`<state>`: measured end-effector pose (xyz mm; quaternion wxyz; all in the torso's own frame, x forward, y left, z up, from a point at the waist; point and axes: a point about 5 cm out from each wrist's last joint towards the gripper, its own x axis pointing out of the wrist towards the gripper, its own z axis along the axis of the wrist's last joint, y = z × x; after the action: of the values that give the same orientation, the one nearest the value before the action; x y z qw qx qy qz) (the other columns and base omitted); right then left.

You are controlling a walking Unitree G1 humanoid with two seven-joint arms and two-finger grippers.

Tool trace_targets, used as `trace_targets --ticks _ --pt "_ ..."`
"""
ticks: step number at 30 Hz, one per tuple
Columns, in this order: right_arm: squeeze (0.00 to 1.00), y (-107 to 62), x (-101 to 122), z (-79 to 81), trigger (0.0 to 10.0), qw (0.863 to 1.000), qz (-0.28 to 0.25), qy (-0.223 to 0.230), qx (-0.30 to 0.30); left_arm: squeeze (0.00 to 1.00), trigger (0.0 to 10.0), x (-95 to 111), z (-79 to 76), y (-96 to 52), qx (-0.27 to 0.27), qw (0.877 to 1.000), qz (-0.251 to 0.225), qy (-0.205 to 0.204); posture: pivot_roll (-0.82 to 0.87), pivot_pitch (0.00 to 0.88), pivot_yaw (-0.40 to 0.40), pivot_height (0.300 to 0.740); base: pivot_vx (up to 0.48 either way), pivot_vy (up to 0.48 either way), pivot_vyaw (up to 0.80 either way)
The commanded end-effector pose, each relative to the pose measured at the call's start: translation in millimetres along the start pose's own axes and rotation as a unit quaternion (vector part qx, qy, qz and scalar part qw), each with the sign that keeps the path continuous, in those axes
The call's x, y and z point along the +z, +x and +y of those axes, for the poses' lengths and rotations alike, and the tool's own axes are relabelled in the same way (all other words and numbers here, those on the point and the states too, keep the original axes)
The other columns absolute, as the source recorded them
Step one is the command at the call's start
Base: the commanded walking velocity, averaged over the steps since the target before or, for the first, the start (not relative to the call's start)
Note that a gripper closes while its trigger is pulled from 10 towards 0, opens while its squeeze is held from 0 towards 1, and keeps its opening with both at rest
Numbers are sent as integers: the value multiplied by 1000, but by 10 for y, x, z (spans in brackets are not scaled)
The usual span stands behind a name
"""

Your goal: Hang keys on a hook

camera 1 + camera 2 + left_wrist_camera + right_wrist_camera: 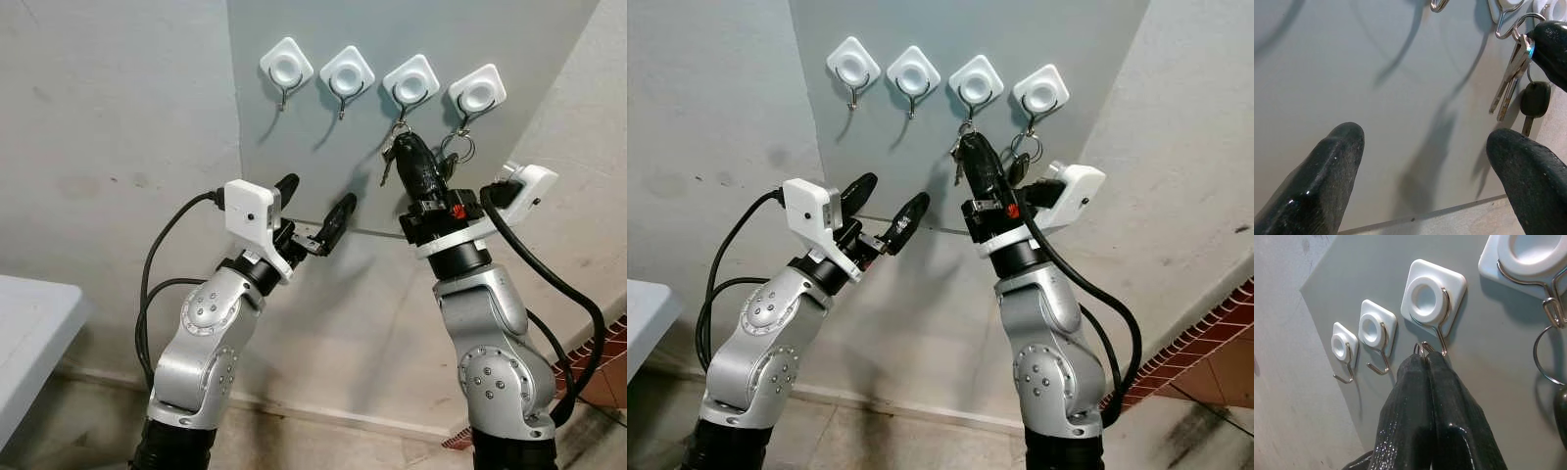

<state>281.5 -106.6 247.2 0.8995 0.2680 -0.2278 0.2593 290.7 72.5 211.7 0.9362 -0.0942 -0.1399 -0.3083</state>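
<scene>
Both arms raised: right gripper pinching keys at hook (left gripper wide).

Silver keys (ring pinched) at third hook

A home entryway corner: white key hooks at 12 o'clock on grey wall, floor tiles at 4 o'clock

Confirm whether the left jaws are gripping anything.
No. The left gripper has its jaws spread apart with only bare wall between them, away from the keys.
</scene>
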Motion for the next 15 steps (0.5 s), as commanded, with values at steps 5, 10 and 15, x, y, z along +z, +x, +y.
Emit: trace_targets --ticks 5,10,15 --pt "0 45 93 49 10000 1000 -22 5 9 0 10000 23 -23 -9 -3 1000 -2 0 -31 76 -34 740 0 0 0" --pt "0 69 101 54 10000 1000 -24 14 8 0 10000 22 -26 -8 -3 1000 -2 -1 -32 77 -34 740 0 0 0" --pt "0 73 95 29 10000 999 -25 22 2 0 10000 19 -30 -10 -3 1000 -2 -1 -31 76 -37 740 0 0 0"
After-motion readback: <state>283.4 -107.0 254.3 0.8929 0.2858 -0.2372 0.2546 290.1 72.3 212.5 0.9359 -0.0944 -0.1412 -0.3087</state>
